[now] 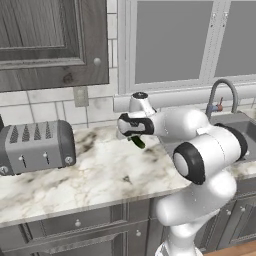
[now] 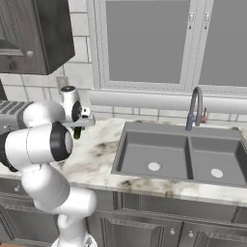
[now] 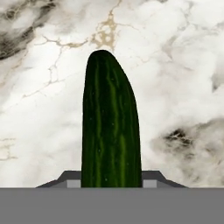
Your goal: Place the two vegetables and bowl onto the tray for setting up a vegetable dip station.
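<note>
One of the vegetables, a dark green elongated one (image 3: 111,131), sticks out from between my fingertips (image 3: 154,176) over the marble counter. My gripper (image 1: 134,136) is shut on it, and the vegetable (image 1: 138,142) hangs just below the hand, above the counter near the back wall. From the right base view the same vegetable (image 2: 77,133) peeks out under the hand, largely hidden by my arm. The bowl and the tray are out of view.
A grey toaster (image 1: 37,147) stands at the counter's left. A double sink (image 2: 178,154) with a faucet (image 2: 194,108) lies to the right. A dark wall cabinet (image 1: 50,40) hangs above the toaster. Bare marble counter (image 1: 100,175) stretches under the hand.
</note>
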Tool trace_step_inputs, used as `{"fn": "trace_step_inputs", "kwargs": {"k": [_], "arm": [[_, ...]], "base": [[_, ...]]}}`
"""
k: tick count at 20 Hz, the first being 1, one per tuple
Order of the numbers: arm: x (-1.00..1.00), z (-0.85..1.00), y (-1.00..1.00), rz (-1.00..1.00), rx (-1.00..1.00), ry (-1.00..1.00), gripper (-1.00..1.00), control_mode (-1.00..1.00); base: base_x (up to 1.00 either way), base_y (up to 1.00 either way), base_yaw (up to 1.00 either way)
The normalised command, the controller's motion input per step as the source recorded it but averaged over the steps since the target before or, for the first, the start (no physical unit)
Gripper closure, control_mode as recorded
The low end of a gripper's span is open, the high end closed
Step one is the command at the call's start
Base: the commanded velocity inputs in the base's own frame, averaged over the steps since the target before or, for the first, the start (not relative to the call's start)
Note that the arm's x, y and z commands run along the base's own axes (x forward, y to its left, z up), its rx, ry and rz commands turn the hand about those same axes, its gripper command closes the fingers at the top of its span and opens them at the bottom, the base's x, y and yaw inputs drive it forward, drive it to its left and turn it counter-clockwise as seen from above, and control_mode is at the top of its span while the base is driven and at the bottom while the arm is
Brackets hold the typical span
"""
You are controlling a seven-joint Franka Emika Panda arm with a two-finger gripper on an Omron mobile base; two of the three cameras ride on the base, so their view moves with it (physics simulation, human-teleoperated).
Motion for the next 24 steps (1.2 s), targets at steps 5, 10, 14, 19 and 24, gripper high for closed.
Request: {"fn": "trace_step_inputs", "kwargs": {"k": [5, 10, 14, 19, 24], "arm": [[-0.14, 0.48, -0.09, -0.19, 0.0, 0.0, 1.0, -1.0], [-0.15, 0.48, -0.24, -0.18, 0.0, 0.0, 1.0, -1.0], [-0.1, 0.55, -0.29, -0.16, 0.0, 0.0, 1.0, -1.0], [-0.25, 0.41, -0.37, -0.13, 0.0, 0.0, 1.0, -1.0], [-0.23, 0.4, -0.35, -0.14, 0.0, 0.0, 1.0, -1.0]], "base": [[0.0, 0.0, 0.0], [0.0, 0.0, 0.0], [0.0, 0.0, 0.0], [0.0, 0.0, 0.0], [0.0, 0.0, 0.0]]}}
